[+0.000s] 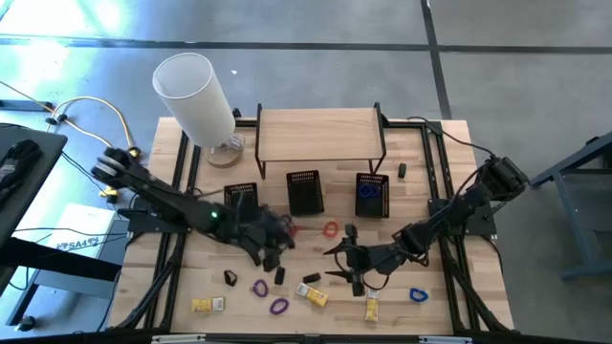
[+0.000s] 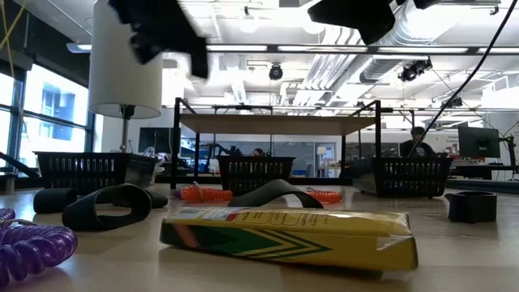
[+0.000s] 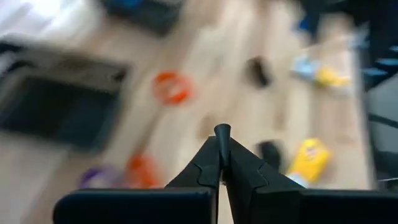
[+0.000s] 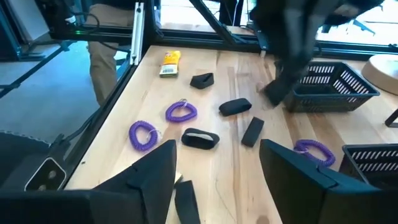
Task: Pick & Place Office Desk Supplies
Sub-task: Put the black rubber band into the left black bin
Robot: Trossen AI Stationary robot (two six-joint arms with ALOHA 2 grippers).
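The right gripper point(image 1: 346, 265) hovers with fingers spread wide, holding nothing; a black clip point(image 4: 200, 139) lies on the table point(image 1: 459, 287) just ahead. The left gripper point(image 3: 222, 132), pinched shut on a thin black item, hangs above an orange band loop point(image 3: 171, 86).

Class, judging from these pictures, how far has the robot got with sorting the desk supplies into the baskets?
Done: the right-hand basket already holds something blue. In hand: a thin black item; the left gripper is shut on it near the left basket, and the right gripper is open above the table. Left: purple coils, an orange band, black clips and yellow packets lie loose.
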